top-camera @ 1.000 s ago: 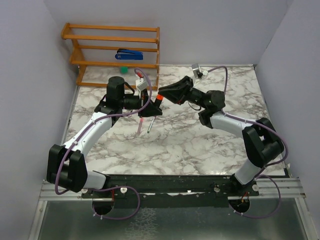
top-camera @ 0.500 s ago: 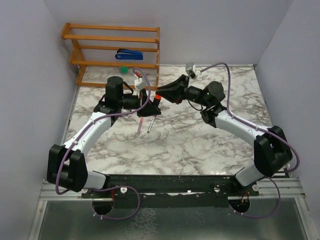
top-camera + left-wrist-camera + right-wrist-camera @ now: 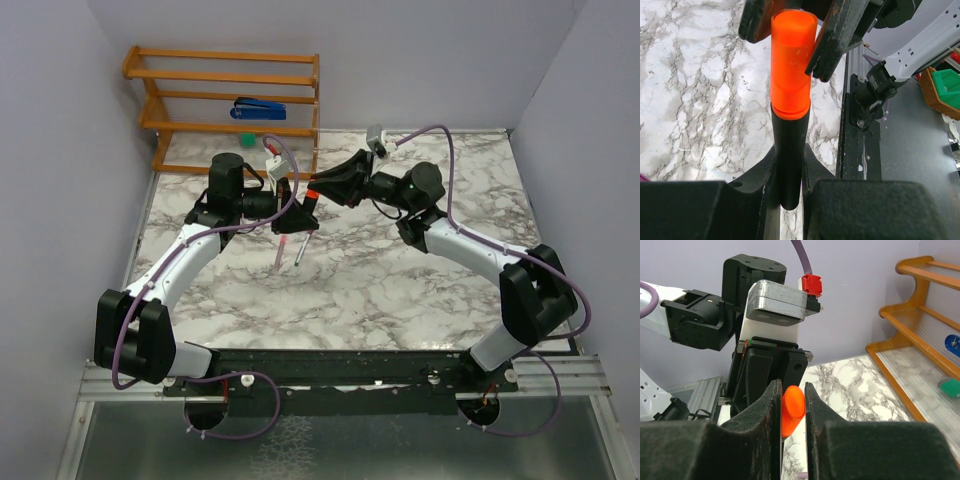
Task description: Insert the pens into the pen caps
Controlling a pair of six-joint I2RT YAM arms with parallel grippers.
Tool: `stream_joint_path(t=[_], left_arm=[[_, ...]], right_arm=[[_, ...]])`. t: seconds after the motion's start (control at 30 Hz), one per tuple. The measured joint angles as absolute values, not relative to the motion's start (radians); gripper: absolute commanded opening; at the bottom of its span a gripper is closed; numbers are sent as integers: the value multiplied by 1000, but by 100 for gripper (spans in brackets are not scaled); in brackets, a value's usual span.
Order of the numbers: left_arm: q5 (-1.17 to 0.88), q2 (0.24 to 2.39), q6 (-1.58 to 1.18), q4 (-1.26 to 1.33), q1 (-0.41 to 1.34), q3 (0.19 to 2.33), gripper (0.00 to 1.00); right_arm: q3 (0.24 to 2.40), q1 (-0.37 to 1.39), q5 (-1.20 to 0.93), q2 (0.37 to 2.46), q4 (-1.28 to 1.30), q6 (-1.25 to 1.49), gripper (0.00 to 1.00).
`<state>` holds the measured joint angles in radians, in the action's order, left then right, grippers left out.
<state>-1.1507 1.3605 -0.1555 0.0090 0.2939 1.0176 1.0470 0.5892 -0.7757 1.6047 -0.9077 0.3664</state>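
Note:
My left gripper [image 3: 788,165] is shut on the short black marker [image 3: 789,150] and holds it above the table. The orange cap [image 3: 790,65] sits over the marker's tip. My right gripper [image 3: 791,400] is shut on that orange cap [image 3: 792,410], facing the left gripper. In the top view the two grippers meet at the cap [image 3: 312,192] over the middle back of the table. The slim pink pen [image 3: 281,250] and the silver-grey pen [image 3: 299,251] lie side by side on the marble below. I cannot make out the pale pink and magenta caps.
A wooden rack [image 3: 230,100] stands at the back left, with a blue stapler [image 3: 260,108] on a shelf and a green block [image 3: 248,139] below it. Purple walls close in both sides.
My right arm has swung its elbow up and back while the gripper slid slightly left with the orange cap. The left gripper shifted a little left with the marker.

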Motion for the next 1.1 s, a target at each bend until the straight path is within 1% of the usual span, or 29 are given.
stream_joint_path(t=[0.53, 1.1], left_arm=[[-1143, 1362, -152, -14, 287, 1018, 0], [-1133, 1362, -140, -25, 281, 1017, 0]], right_arm=[[1053, 589, -785, 1630, -924, 365, 0], [1105, 589, -818, 1656, -876, 336, 1]])
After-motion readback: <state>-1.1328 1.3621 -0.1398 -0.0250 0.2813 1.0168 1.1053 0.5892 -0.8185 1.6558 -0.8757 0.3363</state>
